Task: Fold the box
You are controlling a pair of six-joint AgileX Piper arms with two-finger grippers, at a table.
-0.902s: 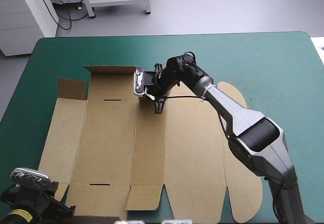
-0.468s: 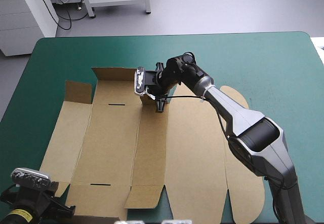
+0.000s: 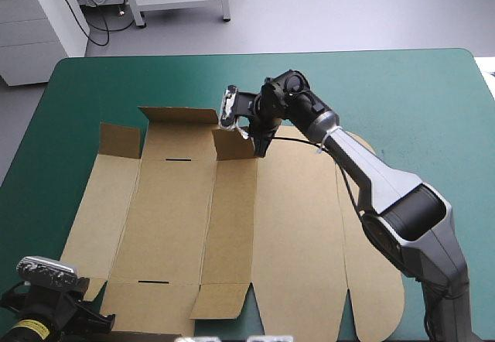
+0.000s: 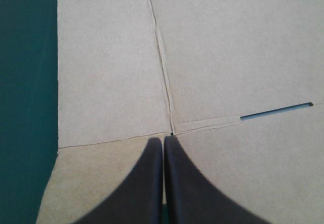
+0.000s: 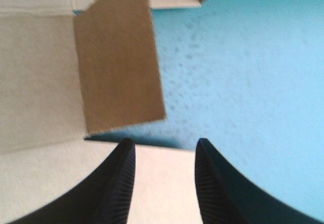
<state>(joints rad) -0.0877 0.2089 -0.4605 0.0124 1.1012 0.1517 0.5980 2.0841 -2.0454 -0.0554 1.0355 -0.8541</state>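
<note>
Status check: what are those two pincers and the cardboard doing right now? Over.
Left pincer shut, above the box. Right pincer open at its far edge, by a raised flap. Box mostly flat. Nothing in the way.

The right arm is covering a strip of the box in the high view. The left end effector is being cut off at that view's near corner, its fingers lying in sight there. The raised flap ahead of the right end effector is showing blurred. In both wrist views the box is running past the edges.
</note>
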